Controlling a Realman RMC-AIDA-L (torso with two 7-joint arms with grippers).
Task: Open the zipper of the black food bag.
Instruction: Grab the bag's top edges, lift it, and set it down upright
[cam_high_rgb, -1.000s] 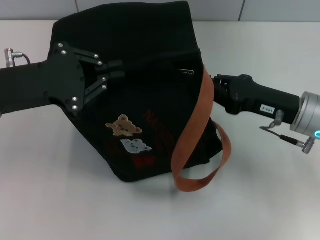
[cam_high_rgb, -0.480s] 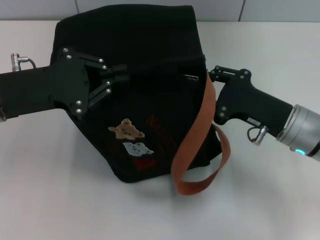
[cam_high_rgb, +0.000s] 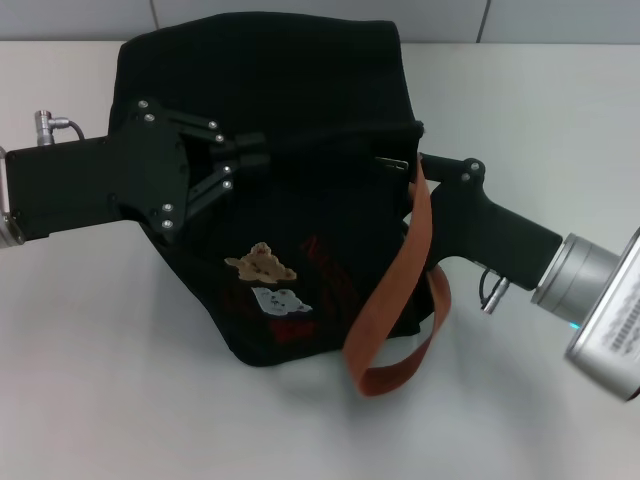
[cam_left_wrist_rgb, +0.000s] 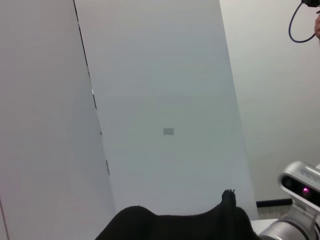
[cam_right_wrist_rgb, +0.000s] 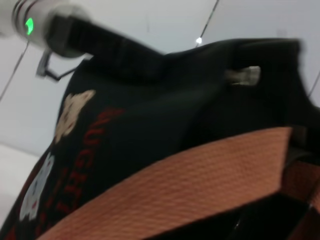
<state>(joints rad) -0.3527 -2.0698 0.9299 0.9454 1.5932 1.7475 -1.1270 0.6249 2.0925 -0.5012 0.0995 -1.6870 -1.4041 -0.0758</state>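
1. The black food bag (cam_high_rgb: 290, 200) is lying tipped on the white bench (cam_high_rgb: 120, 400), filling the centre of the head view, its patch-bearing face turned toward the camera and the lower frame.
2. The zipper (cam_high_rgb: 330, 140) is running as a thin dark line across the upper centre of the frame; its silver pull tab (cam_high_rgb: 392, 163) is sitting at the line's right-hand end, so the bag is judged not yet opened.
3. The left end effector (cam_high_rgb: 252, 152) is reaching in from the left edge of the frame, its fingers drawn together on the black fabric beside the zipper line. This hold is probably serving to anchor the bag so that it resists a pull on the tab.
4. The right end effector (cam_high_rgb: 418, 165) is entering from the lower right and lying just beside the pull tab, partly behind the strap. Whether its fingers are apart or closed cannot be told.
5. One orange-brown strap handle (cam_high_rgb: 395, 290) is hanging down in a loop at centre right, crossing in front of the right arm; it could snag the approach.
6. In the right wrist view the pull tab (cam_right_wrist_rgb: 243, 75) is showing at upper right, above the strap (cam_right_wrist_rgb: 190, 185), with the bear patch (cam_right_wrist_rgb: 72, 112) at left.
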